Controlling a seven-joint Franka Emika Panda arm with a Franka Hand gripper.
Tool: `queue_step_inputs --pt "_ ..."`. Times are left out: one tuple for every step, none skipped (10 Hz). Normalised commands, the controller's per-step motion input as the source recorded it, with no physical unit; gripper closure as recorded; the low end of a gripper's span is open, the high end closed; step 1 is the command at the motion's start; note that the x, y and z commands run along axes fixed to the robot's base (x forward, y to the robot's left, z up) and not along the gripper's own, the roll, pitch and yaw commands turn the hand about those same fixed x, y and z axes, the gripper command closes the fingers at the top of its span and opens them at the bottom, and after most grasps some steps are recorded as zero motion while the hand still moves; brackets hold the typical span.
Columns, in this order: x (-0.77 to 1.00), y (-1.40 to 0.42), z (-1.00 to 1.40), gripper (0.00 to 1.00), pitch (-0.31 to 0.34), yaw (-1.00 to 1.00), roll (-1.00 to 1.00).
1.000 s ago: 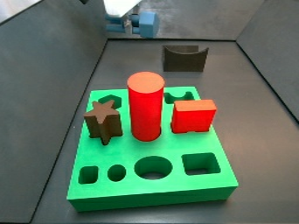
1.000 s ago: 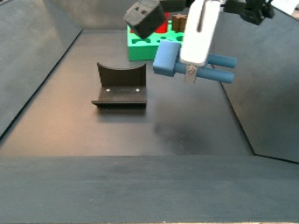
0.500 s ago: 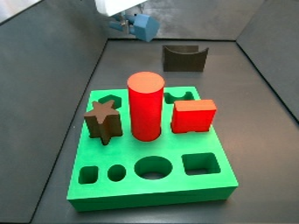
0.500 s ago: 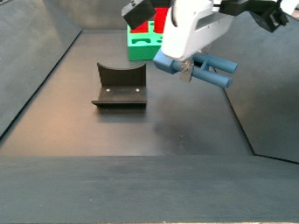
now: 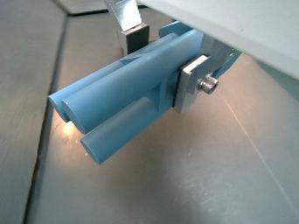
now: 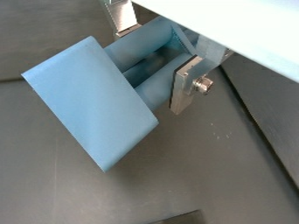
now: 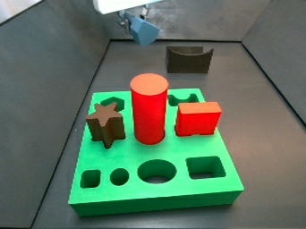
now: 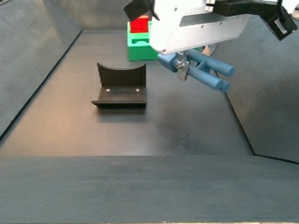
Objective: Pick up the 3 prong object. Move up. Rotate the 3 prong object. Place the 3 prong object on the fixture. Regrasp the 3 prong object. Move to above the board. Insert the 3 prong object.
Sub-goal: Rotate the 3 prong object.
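My gripper (image 8: 184, 63) hangs in the air, shut on the 3 prong object (image 8: 201, 71), a light-blue plastic piece with long prongs slanting downward. In both wrist views the silver fingers (image 5: 193, 83) (image 6: 187, 83) clamp the piece (image 5: 122, 96) (image 6: 100, 96) from both sides, gripper (image 5: 163, 57) (image 6: 156, 51) tight on it. In a side view the gripper (image 7: 140, 20) holds the piece (image 7: 146, 33) high at the back, beyond the fixture (image 7: 188, 58). The dark fixture (image 8: 119, 85) stands on the floor, to one side below the piece. The green board (image 7: 156, 183) lies nearer the front.
On the board stand a red cylinder (image 7: 148, 107), a red cube (image 7: 199, 118) and a brown star block (image 7: 106, 122), with several open holes near its front edge. Grey walls slope up around the floor (image 8: 140, 131). The board's end (image 8: 136, 44) shows behind the gripper.
The wrist has turned with the 3 prong object held in it; the piece now slants more steeply, prongs pointing downward. Fixture and board have not moved.
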Motion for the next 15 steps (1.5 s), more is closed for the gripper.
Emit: queue_step_inputs --pt "0.01 0.02 -0.02 1.0 -0.009 -1.0 0.0" --pt "0.01 0.02 -0.02 1.0 -0.01 -1.0 0.0" --pt "0.01 0.02 -0.02 1.0 -0.012 -1.0 0.0" --pt "0.01 0.02 -0.02 1.0 -0.014 -1.0 0.0" --pt "0.01 0.02 -0.02 1.0 -0.017 -1.0 0.0" --pt "0.01 0.02 -0.02 1.0 -0.019 -0.93 0.0" --pt "0.01 0.02 -0.02 1.0 -0.019 -0.69 0.0" --pt "0.01 0.02 -0.02 1.0 -0.018 -0.41 0.0" --pt "0.01 0.02 -0.02 1.0 -0.018 -0.27 0.0" --pt "0.0 0.0 -1.0 1.0 0.0 0.0 0.0" --pt "0.01 0.0 -1.0 1.0 -0.007 0.04 0.0" --pt "0.02 0.0 -1.0 1.0 -0.02 0.05 0.0" --pt "0.03 0.0 -1.0 1.0 -0.024 0.04 -0.01" --pt "0.04 0.0 -1.0 1.0 -0.023 0.03 -0.02" --pt "0.05 0.01 -0.87 1.0 -0.017 0.02 -0.04"
